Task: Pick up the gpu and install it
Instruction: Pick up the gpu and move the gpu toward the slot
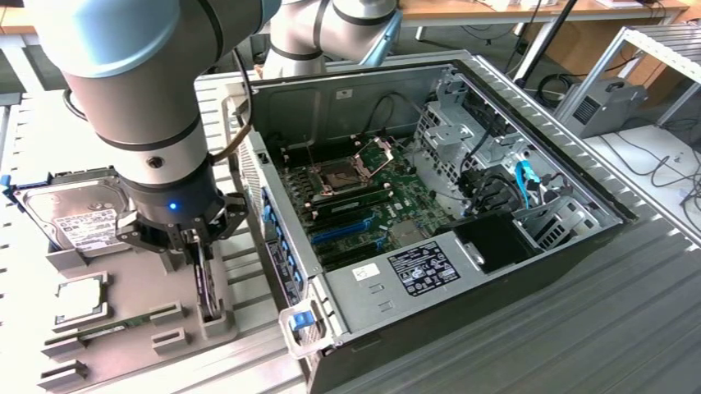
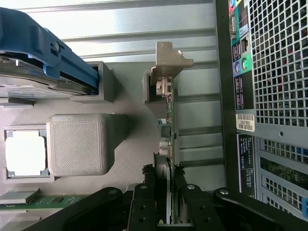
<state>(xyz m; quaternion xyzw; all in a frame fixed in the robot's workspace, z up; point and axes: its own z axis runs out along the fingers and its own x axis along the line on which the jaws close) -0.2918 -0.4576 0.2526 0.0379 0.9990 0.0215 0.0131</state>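
Here, gripper (image 2: 163,179) tight on the edge-up gpu (image 2: 166,113), computer case (image 2: 269,72) just beside.

- Wooden desk (image 1: 493,10) along the far edge, with black cables (image 1: 482,33) hanging beneath it.
- Ribbed grey metal tabletop (image 1: 613,328) in the foreground.
- Metal rack (image 1: 646,49) at the exterior view's right, a grey box (image 1: 608,103) beside it.
- White side surface (image 1: 657,176) carrying loose wires.

Exterior view: high, oblique over open case (image 1: 328,107), parts tray (image 1: 126,271). Wrist view: close, down past fingers (image 2: 144,207); shares both.
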